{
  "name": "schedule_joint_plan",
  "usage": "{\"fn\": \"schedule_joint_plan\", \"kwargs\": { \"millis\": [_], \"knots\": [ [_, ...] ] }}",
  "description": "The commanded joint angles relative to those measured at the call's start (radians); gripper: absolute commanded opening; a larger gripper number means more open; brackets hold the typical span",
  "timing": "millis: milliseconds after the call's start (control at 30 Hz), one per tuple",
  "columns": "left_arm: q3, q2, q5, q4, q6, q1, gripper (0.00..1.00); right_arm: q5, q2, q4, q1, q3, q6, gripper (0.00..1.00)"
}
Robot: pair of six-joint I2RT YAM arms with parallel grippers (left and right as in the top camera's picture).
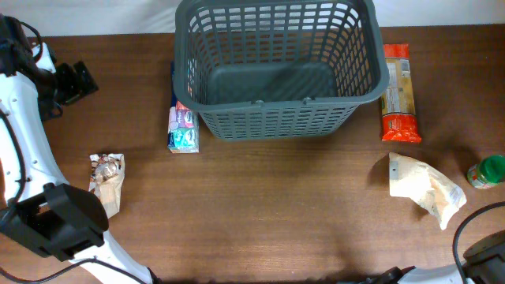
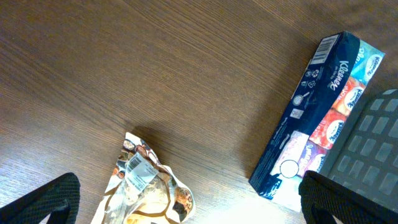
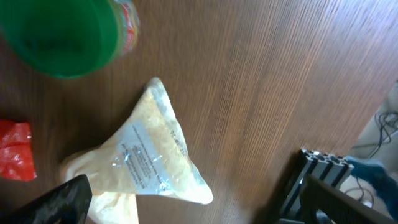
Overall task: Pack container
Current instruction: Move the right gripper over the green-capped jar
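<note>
The container [image 1: 276, 71], a large dark grey lattice basket, stands at the back centre of the table with nothing showing inside; its wall [image 2: 373, 146] also shows at the right of the left wrist view. My left gripper [image 2: 199, 206] is open above the table, its fingers wide apart, with a crumpled brown-and-white snack packet [image 2: 146, 190] below and between them, untouched. My right gripper [image 3: 202, 208] is open too, hovering over a clear bag of pale contents [image 3: 140, 158] without touching it. In the overhead view the left arm and its gripper show at the left [image 1: 51, 221], and only the right arm's body at the bottom right [image 1: 485, 252].
A blue tissue pack [image 1: 183, 126] lies against the basket's left front corner. An orange-red packet [image 1: 398, 93] lies right of the basket. A green-lidded jar [image 1: 488, 171] stands at the right edge beside the clear bag [image 1: 426, 188]. A black metal rail [image 3: 317, 177] marks the table edge.
</note>
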Motion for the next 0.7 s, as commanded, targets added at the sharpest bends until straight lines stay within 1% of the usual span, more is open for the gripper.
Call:
{"fn": "schedule_joint_plan", "kwargs": {
  "millis": [0,167,300,400,433,500,567,633,667],
  "knots": [
    [0.003,0.011,-0.011,0.001,0.016,0.001,0.99,-0.021,-0.01,0.085,-0.002,-0.051,0.037,0.99],
    [0.003,0.011,-0.011,0.001,0.016,0.001,0.99,-0.007,-0.01,0.154,-0.002,-0.054,0.039,0.99],
    [0.003,0.011,-0.011,0.001,0.016,0.001,0.99,-0.008,-0.01,0.156,0.006,-0.054,0.034,0.99],
    [0.003,0.011,-0.01,0.001,0.016,0.001,0.99,-0.092,-0.01,0.17,0.01,-0.055,0.038,0.99],
    [0.003,0.011,-0.011,0.001,0.016,0.001,0.99,-0.148,-0.01,0.179,0.01,-0.054,0.037,0.99],
    [0.003,0.011,-0.011,0.001,0.016,0.001,0.99,-0.212,-0.01,0.221,0.016,-0.054,0.032,0.99],
    [0.003,0.011,-0.011,0.001,0.016,0.001,0.99,-0.145,-0.01,0.238,0.037,-0.054,0.089,0.99],
    [0.003,0.011,-0.011,0.001,0.016,0.001,0.99,0.034,-0.01,0.233,0.085,-0.053,0.174,0.99],
    [0.003,0.011,-0.011,0.001,0.016,0.001,0.99,0.083,-0.009,0.235,0.106,-0.053,0.173,0.99]
  ]
}}
